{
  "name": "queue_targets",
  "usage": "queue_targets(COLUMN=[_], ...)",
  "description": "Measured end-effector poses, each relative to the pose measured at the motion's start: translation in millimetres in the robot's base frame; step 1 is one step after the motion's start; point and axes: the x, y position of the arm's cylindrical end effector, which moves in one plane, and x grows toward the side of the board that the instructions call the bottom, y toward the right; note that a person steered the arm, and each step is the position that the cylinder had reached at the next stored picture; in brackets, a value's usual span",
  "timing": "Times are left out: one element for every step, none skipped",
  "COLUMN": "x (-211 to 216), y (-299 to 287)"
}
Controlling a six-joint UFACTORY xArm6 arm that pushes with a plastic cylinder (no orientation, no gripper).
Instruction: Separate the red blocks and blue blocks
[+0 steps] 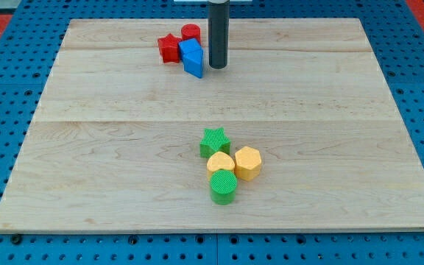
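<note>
Blue blocks (192,58) touching red blocks (171,48), my tip (217,67) just right

Straight dark cylindrical rod (217,38), blunt tip (217,67).

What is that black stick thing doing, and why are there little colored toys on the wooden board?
The black stick is the end of a robot arm. It has no claw and holds nothing; my tip only pushes things. One camera looks down at a pale wooden board. Near the view's top sit a red star-shaped block, a red round block and two blue angular blocks, bunched together, with my tip just to their right. Lower down are a green star block, a green round block and two yellow blocks.
</note>
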Motion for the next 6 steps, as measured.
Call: queue_targets(x=[-49.0, -86.1, -96.7, -73.1, -47.3, -55.5], y=[-7.3, -9.2, -48.4, -79.4, -111.6, -112.9])
